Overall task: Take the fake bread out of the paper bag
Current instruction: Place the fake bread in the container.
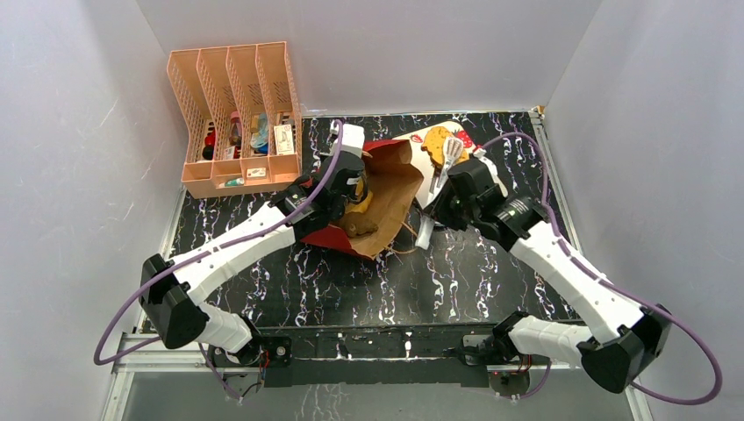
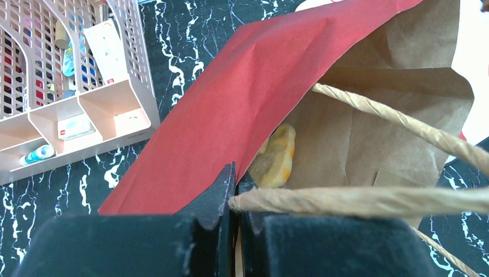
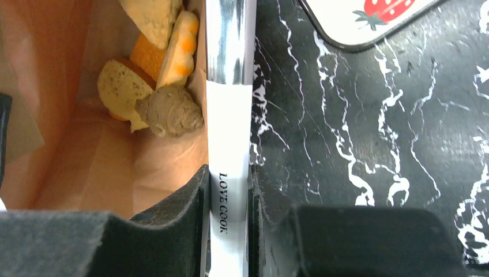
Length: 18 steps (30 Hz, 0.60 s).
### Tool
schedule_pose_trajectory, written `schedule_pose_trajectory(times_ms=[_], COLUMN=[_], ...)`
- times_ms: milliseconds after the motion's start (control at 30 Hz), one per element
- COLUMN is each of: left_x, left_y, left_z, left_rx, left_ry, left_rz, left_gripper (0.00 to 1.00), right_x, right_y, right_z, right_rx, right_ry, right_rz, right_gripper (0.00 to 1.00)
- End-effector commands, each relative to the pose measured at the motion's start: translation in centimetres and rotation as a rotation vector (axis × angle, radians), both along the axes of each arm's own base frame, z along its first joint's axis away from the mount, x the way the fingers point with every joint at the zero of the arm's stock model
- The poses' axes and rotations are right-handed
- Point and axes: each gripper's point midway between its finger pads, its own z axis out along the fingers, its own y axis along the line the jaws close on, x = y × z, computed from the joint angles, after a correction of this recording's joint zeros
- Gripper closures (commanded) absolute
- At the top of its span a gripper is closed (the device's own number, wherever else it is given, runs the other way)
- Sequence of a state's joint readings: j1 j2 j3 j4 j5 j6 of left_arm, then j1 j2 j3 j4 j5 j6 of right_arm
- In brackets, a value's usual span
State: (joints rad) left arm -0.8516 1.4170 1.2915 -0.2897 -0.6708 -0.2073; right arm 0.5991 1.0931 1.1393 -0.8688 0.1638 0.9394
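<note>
Left of the paper bag (image 2: 242,98) stands the peach organiser (image 1: 197,187), out of play. At the bag's left lip the left gripper (image 2: 233,179) has its jaws closed on the paper wall (image 2: 357,199) — we judge this pins the mouth open and stops the bag, lying on its side, from sliding. Deep inside the bag the fake bread (image 3: 167,107) sits heaped: yellow, orange and brown pieces touching. At the bag's right lip the right gripper (image 3: 229,176) is clamped on a white-and-silver utensil (image 3: 229,115) — whether it is tongs, we cannot tell. Right of the bag, a golden piece (image 1: 436,142) lies on the strawberry tray (image 3: 340,20), which we take for the drop spot.
</note>
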Motion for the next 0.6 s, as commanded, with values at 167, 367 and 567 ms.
schedule_pose_trajectory(times_ms=[167,367,567], left_x=[-1.2,-1.6,-2.0], left_y=[3.3,4.5,5.0], left_z=[1.5,2.1,2.5], left_rx=[0.02,0.039,0.025], left_ry=[-0.035,-0.045,-0.048], left_rz=[0.062,0.094,0.107], left_gripper=[1.0,1.0,1.0], right_x=[9.0,12.9,15.9], right_y=[0.0,-1.5,-2.2], right_z=[2.2,-0.2,-2.8], right_rx=[0.069,0.069,0.055], right_ry=[-0.156,-0.13,-0.096], right_rz=[-0.004,-0.002,0.011], right_gripper=[1.0,1.0,1.0])
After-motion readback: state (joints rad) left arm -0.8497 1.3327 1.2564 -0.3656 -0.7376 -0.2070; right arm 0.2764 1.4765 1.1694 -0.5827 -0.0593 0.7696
